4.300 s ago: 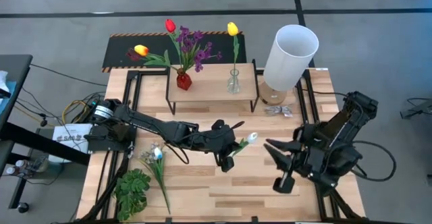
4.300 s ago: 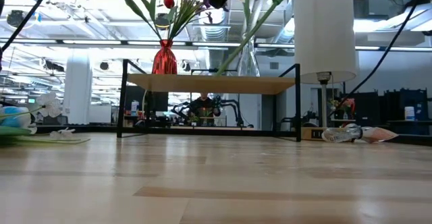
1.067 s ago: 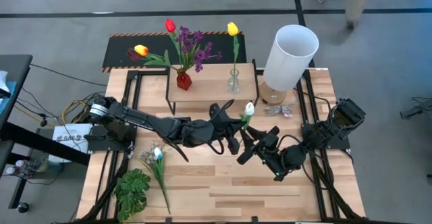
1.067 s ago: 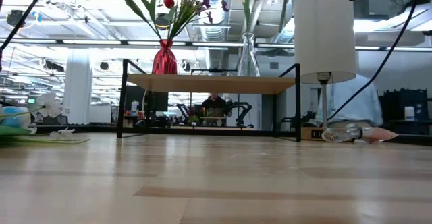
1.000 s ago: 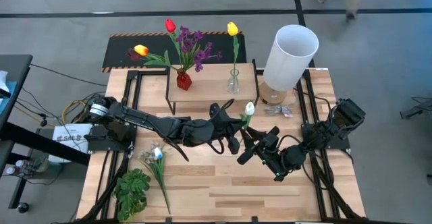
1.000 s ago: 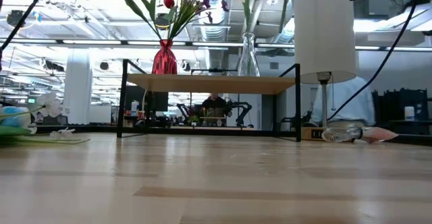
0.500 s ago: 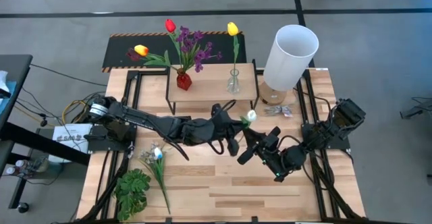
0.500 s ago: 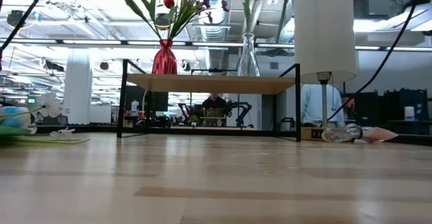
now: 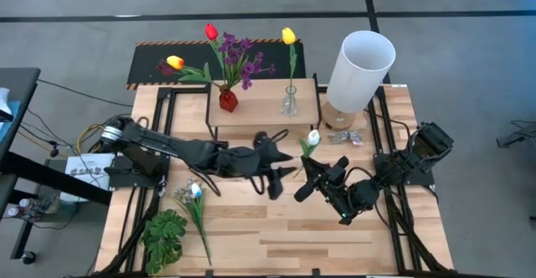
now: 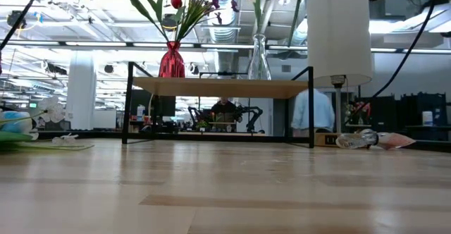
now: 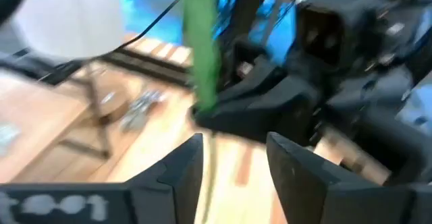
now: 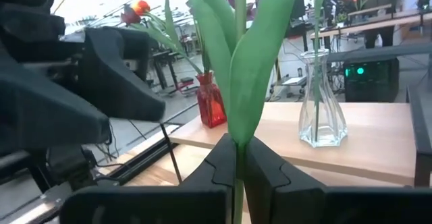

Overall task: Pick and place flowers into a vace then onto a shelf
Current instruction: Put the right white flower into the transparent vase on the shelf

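My right gripper [image 9: 305, 171] is above the table's middle, in front of the shelf [image 9: 260, 115], shut on a white tulip [image 9: 313, 136] with long green leaves [image 12: 253, 55]. My left gripper [image 9: 283, 172] stands open just left of it, and the green stem [image 11: 200, 55] lies beyond its fingertips [image 11: 233, 163]. On the shelf a red vase [image 9: 228, 100] holds red, yellow-orange and purple flowers. Beside it a glass vase [image 9: 290, 104] holds a yellow tulip [image 9: 288, 35]. My right gripper pinches the white tulip's stem [image 12: 236, 158] between its two fingers, just below where the leaves spread. The fingers slant in from the table's near right. The tulip stands up out of the fingers, lifted clear of the table, its head toward the shelf.
A tall white cylinder [image 9: 360, 67] stands at the back right, with a crumpled wrapper [image 9: 343, 136] at its foot. More flowers [image 9: 194, 198] and a green leafy plant [image 9: 163, 238] lie at the near left. A person [image 10: 310, 114] walks in the room behind.
My right gripper has shut on the white tulip's stem. My left gripper has opened, let go of the stem and drawn back a little toward the table's left edge. The tulip stays up, clear of the table.
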